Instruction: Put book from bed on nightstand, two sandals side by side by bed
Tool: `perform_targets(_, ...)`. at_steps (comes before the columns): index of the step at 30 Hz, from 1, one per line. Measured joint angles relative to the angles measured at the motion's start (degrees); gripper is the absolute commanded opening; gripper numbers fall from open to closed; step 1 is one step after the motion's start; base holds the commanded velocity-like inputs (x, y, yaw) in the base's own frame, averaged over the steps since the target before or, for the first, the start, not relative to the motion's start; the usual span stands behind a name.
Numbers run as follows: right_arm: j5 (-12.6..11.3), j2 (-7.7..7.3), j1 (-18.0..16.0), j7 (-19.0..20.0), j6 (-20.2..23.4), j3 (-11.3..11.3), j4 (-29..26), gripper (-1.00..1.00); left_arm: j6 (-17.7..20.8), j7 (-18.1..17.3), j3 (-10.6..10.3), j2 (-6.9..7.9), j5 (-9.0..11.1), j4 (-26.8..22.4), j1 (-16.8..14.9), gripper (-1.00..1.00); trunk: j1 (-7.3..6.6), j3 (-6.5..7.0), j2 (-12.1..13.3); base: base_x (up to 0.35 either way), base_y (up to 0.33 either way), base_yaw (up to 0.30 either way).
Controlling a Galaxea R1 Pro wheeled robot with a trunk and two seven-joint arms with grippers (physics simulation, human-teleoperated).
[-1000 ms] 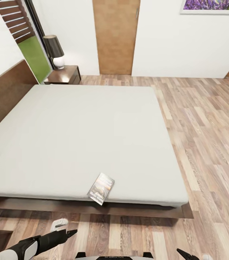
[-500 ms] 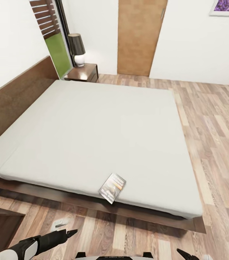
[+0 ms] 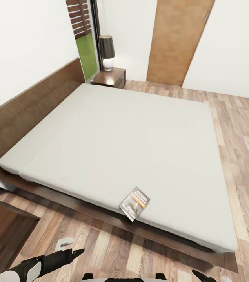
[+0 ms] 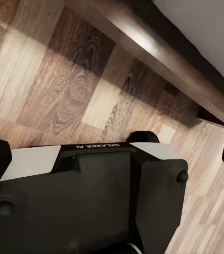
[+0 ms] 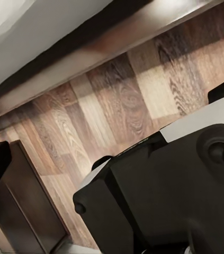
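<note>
The book (image 3: 134,203), a thin dark paperback with an orange band, lies flat on the bed (image 3: 132,133) at the near edge of the off-white mattress. A nightstand (image 3: 110,77) stands at the far corner by the headboard, carrying a lamp. The corner of another dark reddish-brown cabinet (image 3: 0,231) shows at the lower left, beside the near end of the headboard. My left gripper (image 3: 72,254) hangs low over the floor in front of the bed, open and empty. My right gripper (image 3: 202,276) peeks in at the lower edge, also open. The sandals are out of view.
Wood-plank floor (image 3: 242,129) runs along the bed's right side and in front of it. A brown door (image 3: 179,39) stands in the far wall and a tall window (image 3: 86,47) in the headboard wall. In both wrist views my base sits over floor by the bed frame (image 4: 143,45).
The whole picture has shifted: the camera has swung, so bed and book sit further right and more of the near cabinet has come into view. Both grippers hold the same pose.
</note>
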Motion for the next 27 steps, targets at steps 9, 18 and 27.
perform_targets(9,0.43,3.06,0.02,0.20,0.69,-0.31,-3.13,1.00,0.00,0.02,0.09,-0.30,0.04,0.02,-0.02,1.00,0.00,0.00,0.00,0.000,0.000,0.049)
perform_targets(18,0.27,13.63,0.02,-0.02,1.12,-0.20,-12.67,1.00,0.00,0.01,0.23,-1.09,0.13,0.02,-0.02,1.00,0.00,0.00,0.00,0.000,0.000,0.001)
perform_targets(27,0.14,20.06,-0.05,-0.08,0.96,-0.16,-16.06,1.00,-0.06,0.09,0.26,-1.22,0.17,0.03,-0.02,1.00,0.00,0.00,0.00,0.000,0.000,0.000)
